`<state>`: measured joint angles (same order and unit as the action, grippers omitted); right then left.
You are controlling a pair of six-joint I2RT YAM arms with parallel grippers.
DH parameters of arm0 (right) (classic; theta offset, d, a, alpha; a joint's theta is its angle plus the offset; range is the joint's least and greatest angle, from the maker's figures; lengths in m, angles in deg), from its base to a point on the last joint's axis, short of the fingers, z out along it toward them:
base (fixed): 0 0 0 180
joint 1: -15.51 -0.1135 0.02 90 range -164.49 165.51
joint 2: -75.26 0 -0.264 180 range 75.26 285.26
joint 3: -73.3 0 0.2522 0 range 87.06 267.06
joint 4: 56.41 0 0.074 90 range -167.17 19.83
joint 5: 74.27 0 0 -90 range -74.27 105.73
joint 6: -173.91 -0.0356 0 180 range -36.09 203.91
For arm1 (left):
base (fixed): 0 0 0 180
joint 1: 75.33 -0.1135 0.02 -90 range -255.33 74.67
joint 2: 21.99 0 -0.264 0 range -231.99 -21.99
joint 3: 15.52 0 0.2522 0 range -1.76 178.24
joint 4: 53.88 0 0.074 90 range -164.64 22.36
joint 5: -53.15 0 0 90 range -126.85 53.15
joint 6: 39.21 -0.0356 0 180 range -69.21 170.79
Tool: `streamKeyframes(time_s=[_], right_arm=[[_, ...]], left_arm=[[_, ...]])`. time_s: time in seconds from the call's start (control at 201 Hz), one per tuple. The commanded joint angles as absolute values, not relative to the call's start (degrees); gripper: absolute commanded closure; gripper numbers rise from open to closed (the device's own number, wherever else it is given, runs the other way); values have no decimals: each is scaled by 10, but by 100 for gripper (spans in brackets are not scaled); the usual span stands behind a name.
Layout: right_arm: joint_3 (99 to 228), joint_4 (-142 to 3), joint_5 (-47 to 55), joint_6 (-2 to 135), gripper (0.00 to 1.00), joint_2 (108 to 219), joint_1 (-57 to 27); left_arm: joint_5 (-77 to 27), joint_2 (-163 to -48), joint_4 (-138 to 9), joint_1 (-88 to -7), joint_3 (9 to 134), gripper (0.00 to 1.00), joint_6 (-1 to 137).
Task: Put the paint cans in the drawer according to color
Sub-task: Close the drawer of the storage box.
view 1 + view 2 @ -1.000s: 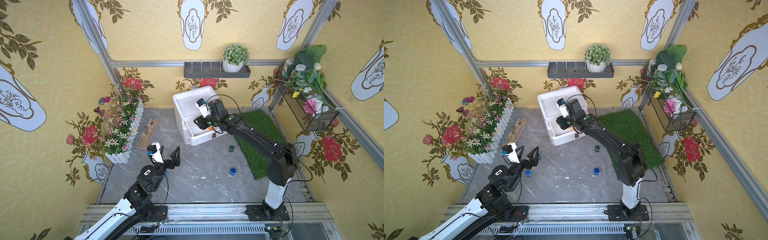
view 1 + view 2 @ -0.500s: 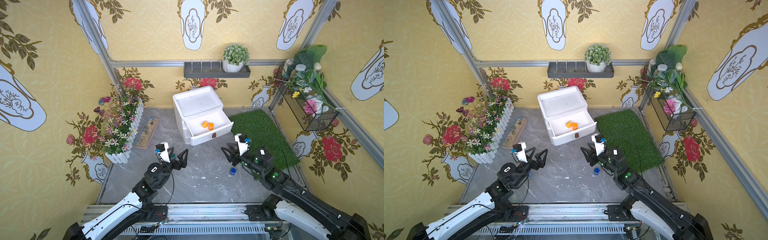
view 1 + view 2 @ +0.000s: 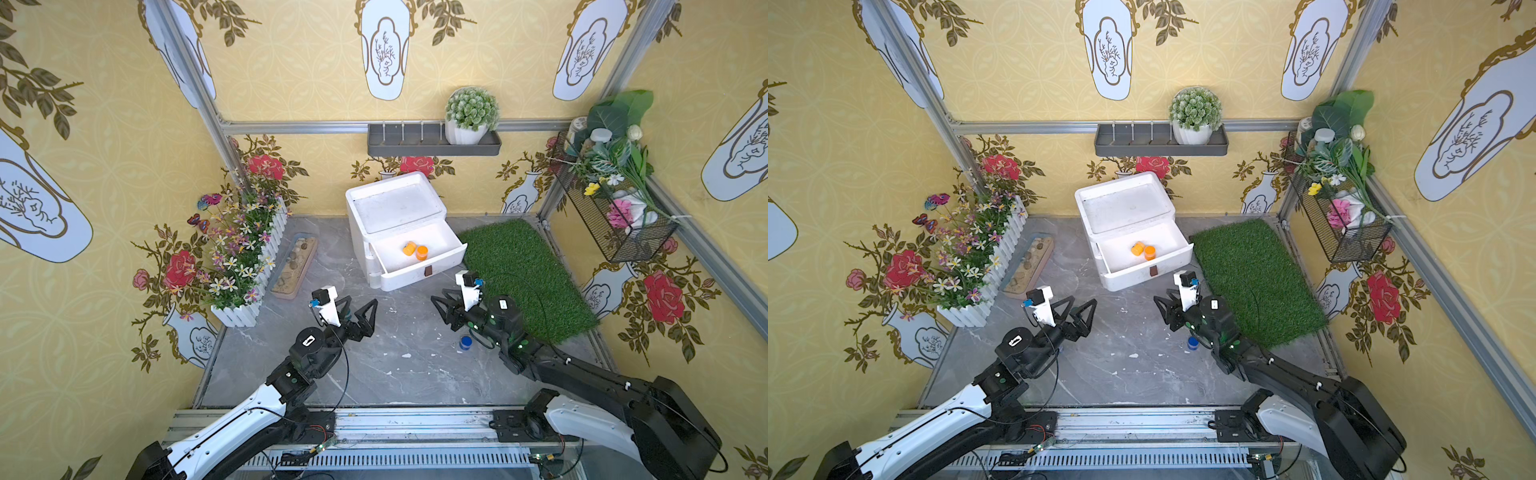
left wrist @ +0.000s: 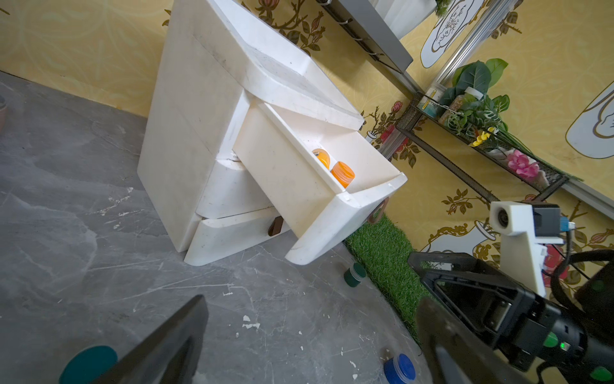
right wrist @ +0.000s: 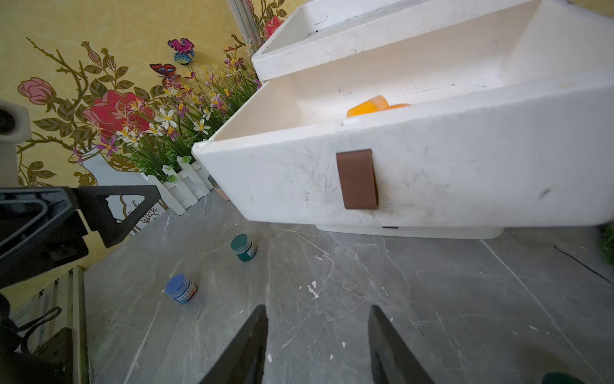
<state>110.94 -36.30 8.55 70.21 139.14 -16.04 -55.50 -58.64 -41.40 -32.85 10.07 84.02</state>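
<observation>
Two orange jars [image 3: 422, 252] sit in the open top drawer [image 3: 419, 272]. On the tabletop [image 3: 395, 374] stand two blue jars [image 5: 181, 288] and two green jars [image 5: 244, 247]. One of each is near the left arm's fingers [image 4: 166, 345], and one of each is near the right arm's fingers [image 5: 246, 349]. Both pairs of fingers are spread apart, gripping nothing.
</observation>
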Motion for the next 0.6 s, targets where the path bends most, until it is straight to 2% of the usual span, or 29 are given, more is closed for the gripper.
streamKeyframes(time_s=[0.0,0.269,0.418,0.592], right_arm=[[1139,-308,113,696,50,1428,-163],[1214,-309,159,683,51,1524,-167],[1247,-306,172,679,57,1566,-166],[1288,-304,177,681,58,1599,-165]], left_arm=[[-562,-579,-429,-328,103,0,840],[-565,-569,-444,-328,109,0,833],[-568,-561,-455,-328,113,0,829],[-574,-545,-470,-328,114,0,825]])
